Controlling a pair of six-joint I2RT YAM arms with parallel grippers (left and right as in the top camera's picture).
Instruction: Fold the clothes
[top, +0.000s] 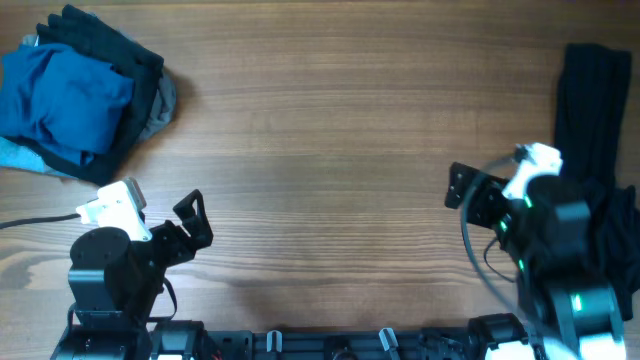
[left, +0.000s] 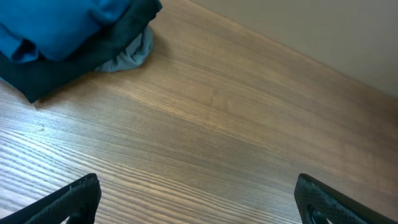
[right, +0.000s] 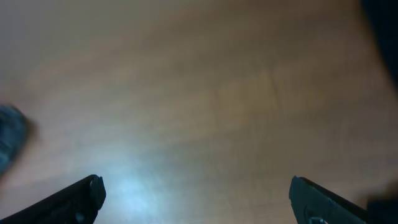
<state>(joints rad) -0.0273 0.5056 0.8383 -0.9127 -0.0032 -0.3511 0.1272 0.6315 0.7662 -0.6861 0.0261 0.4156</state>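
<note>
1. First, at the far left, a pile of crumpled clothes sits on the back corner of the wooden table. A blue garment lies on top, with black and grey cloth under and around it.
2. Next, the left claw hangs over the front left of the table, its fingers spread apart and holding nothing. The pile lies behind it and a little to its left, well apart from the fingers.
3. Seen from the left wrist, the left claw frames only bare wood. The pile fills the upper left corner, not touching either finger.
4. Further right, the right claw points toward the table's middle, fingers apart and empty.
5. Along the right edge lies a long black cloth, behind the right claw and partly under that arm, not between the fingers.
6. Lastly, the right wrist view is blurred. The right claw stands open over wood, with the black cloth in the upper right corner.
</note>
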